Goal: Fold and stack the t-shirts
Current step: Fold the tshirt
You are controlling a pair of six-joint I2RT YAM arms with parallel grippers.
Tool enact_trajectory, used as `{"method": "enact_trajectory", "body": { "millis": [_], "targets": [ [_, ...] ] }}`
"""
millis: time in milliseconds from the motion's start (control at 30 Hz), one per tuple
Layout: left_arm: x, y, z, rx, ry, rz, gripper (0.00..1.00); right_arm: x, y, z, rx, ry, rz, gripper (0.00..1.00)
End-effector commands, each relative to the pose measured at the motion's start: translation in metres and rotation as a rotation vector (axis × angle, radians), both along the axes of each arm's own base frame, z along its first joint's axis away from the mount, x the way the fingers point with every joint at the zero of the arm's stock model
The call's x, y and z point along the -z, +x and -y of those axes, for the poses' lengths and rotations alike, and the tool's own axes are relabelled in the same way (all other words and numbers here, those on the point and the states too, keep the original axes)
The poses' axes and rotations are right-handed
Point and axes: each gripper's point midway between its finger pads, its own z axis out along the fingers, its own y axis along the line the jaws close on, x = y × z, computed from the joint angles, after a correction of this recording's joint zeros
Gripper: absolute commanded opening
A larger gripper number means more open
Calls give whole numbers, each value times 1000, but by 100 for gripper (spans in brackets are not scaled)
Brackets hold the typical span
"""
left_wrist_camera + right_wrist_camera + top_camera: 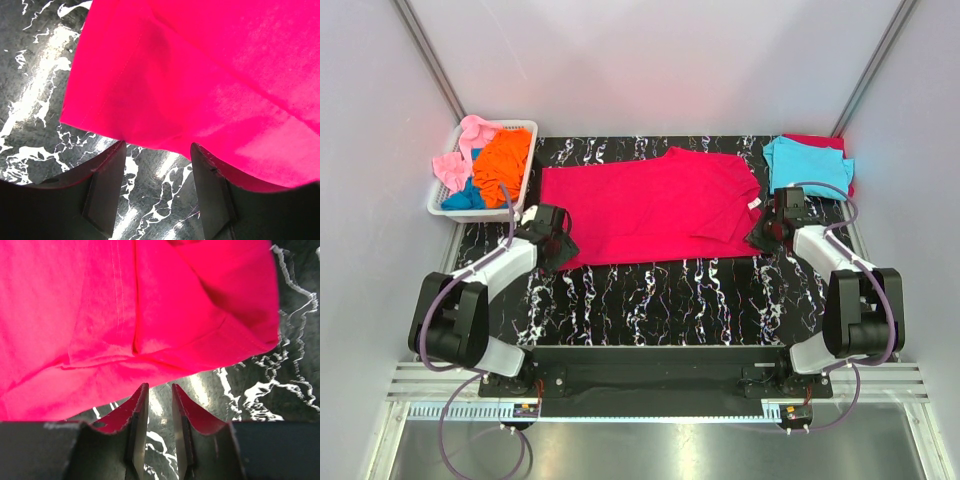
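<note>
We're using the white basket (518,124) as our anchor here. It's sitting at the back left of the black marbled table (650,295). The orange t-shirt (503,160) is lying bunched up inside it, the pink t-shirt (458,152) is spilling over its far left rim, and the blue t-shirt (466,196) is peeking out at its near end.

The big crimson-red t-shirt (650,205) is lying spread out on the table just right of the basket, hem end toward the basket and collar end away from it. The cyan t-shirt (805,165) is lying folded well apart from the basket, past that collar end, with something red showing under it.

The left gripper (157,146) is sitting just on the near side of the basket, at the crimson-red shirt's closest corner. Its fingers are standing wide apart with bare table between them and the hem right at the tips, nothing pinched.

The right gripper (159,386) is sitting at the shirt end farthest from the basket, by the near sleeve. Its fingers are standing almost together, and we're seeing only a thin strip of table in the gap, no cloth.
</note>
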Motion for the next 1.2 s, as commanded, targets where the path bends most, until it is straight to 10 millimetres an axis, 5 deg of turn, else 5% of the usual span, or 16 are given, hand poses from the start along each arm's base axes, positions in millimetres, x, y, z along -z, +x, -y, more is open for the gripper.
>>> {"method": "enact_trajectory", "body": {
  "millis": [0,233,500,767,1167],
  "targets": [
    [-1,10,8,23,-15,21,58,1,-3,-11,-35,53,-4,31],
    [20,11,6,15,30,-36,58,18,4,-14,-51,58,-44,29],
    [20,16,-13,-24,144,-65,58,27,24,-4,-27,5,-59,27],
    [25,-14,-36,-69,241,-148,59,45,20,12,48,-66,-129,25],
    [22,-44,-54,-89,300,-183,59,61,7,35,141,-170,-258,8]
  ]
}}
